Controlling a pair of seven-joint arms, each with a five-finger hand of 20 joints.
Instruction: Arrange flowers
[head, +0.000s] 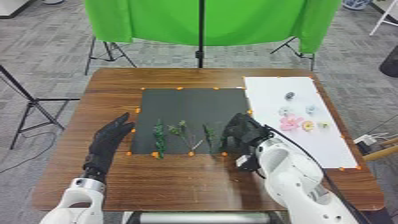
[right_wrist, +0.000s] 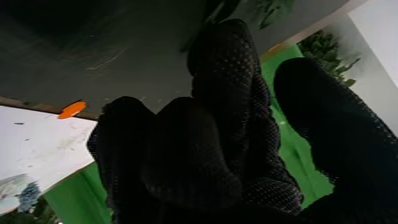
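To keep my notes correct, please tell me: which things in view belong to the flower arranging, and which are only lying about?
For the job:
green stems
pink flower
yellow flower
small pale flowers
black mat
white sheet

Apparently just about:
green cloth
black stand at the left

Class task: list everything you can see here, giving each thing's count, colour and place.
Table: one, brown, centre
Dark mat: one, dark grey, mid-table
White sheet: one, right side
Leafy stems: three clusters, green, on the mat
Pink flower: one, on the sheet
Yellow flower: one, beside it
Pale flowers: several, near those
Orange markers: several, around both edges
Cloth: one, green, behind
Stands: several, black, around
Carpet: grey, floor
Left hand: one, black-gloved, left of the mat
Right hand: one, black-gloved, mat's right edge
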